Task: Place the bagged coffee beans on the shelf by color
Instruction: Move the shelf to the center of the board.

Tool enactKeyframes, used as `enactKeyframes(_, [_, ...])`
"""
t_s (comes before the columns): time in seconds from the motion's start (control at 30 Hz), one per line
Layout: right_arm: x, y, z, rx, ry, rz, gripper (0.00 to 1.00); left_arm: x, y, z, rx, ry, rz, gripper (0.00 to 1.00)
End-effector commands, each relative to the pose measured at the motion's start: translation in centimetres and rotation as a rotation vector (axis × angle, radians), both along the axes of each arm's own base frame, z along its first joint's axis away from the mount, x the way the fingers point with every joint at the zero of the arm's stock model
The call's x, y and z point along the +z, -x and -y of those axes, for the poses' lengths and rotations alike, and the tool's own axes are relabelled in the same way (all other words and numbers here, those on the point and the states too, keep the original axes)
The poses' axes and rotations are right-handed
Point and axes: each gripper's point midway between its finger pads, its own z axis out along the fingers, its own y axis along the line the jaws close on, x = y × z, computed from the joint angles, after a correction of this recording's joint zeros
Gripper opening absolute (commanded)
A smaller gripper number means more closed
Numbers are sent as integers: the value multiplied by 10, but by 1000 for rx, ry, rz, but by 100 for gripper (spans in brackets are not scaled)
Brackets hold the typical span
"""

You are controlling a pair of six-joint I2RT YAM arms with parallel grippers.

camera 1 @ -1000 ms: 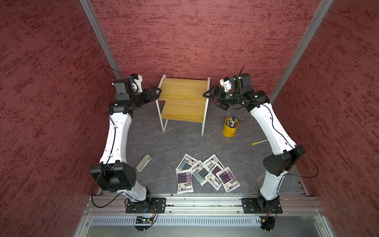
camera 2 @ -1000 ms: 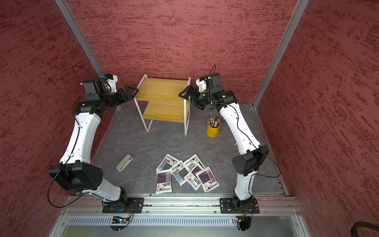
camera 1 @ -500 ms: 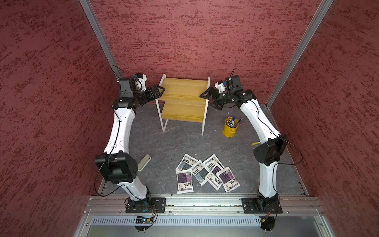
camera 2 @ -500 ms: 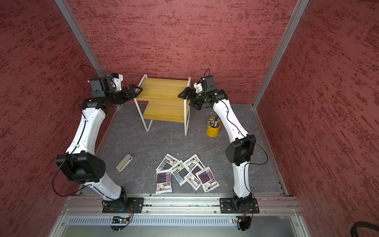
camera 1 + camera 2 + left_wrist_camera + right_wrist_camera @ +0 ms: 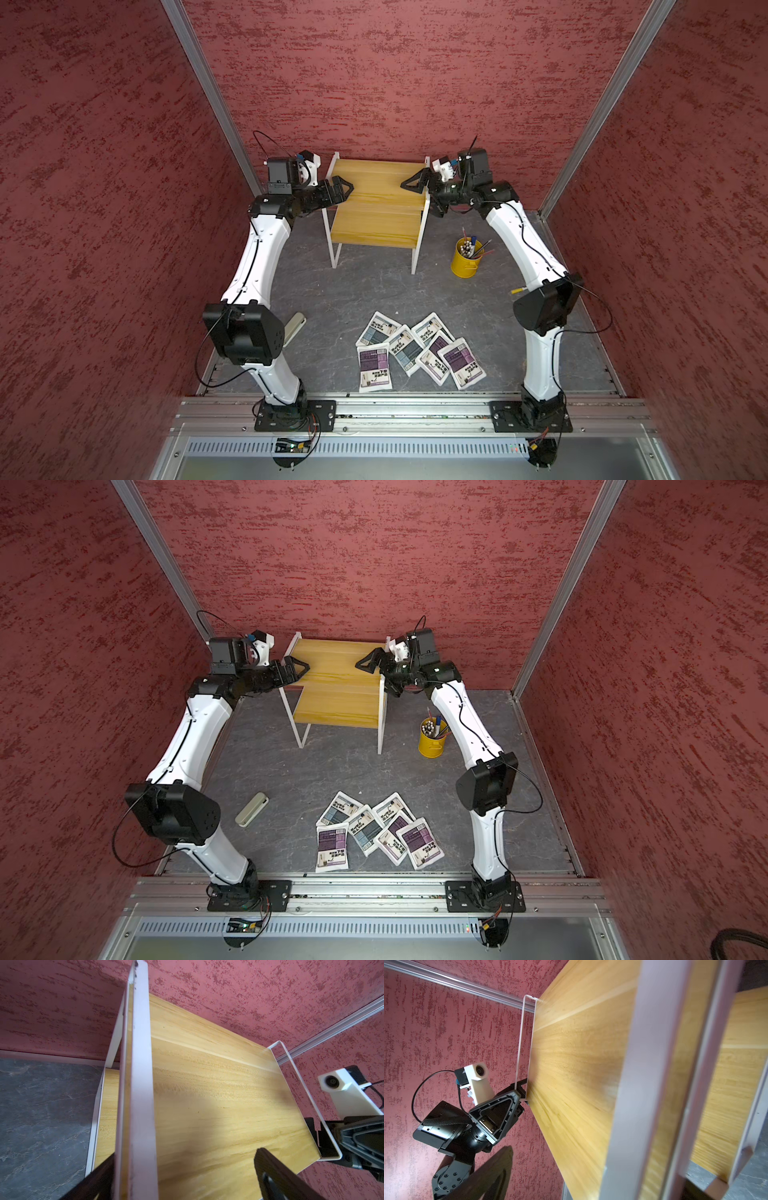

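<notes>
The shelf (image 5: 376,216) (image 5: 336,700) stands against the back wall, and both its yellowish boards are bare. My left gripper (image 5: 343,189) (image 5: 297,666) is open, its jaws astride the white frame on the upper board's left side (image 5: 186,1154). On the right side, my right gripper (image 5: 413,183) (image 5: 368,663) is open astride the frame (image 5: 608,1167); one finger (image 5: 492,1174) shows, and the frame bar hides the rest. Several bagged coffee beans (image 5: 415,351) (image 5: 374,833) lie overlapping near the front, some purple (image 5: 374,368), some grey-blue (image 5: 376,330).
A yellow pen cup (image 5: 467,257) (image 5: 432,742) stands right of the shelf under my right arm. A beige oblong case (image 5: 293,328) (image 5: 251,810) lies by my left arm's elbow. A small pen (image 5: 517,291) lies at the right edge. Red walls close in on three sides.
Both grippers have moved inward from beside the shelf to over its upper board's side edges. Both elbows have shifted inward. The shelf has shifted slightly to the right; the bags have not moved.
</notes>
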Motion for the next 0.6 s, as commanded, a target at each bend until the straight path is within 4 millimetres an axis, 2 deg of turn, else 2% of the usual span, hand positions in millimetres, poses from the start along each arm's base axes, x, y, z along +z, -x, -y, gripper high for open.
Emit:
enactKeyframes(0.0, [41,17,4,15,-50,82,98,22,27,31,-97,51,39,100])
enactKeyframes(0.13, [49,31,8,25,-51,90,98,28,41,39,-115,65,40,100])
enactKeyframes(0.4, [58,62,19,40,-51,108,98,28,66,48,-141,121,15,100])
enactKeyframes(0.57, [68,83,27,39,-67,133,98,27,78,61,-174,122,-10,100])
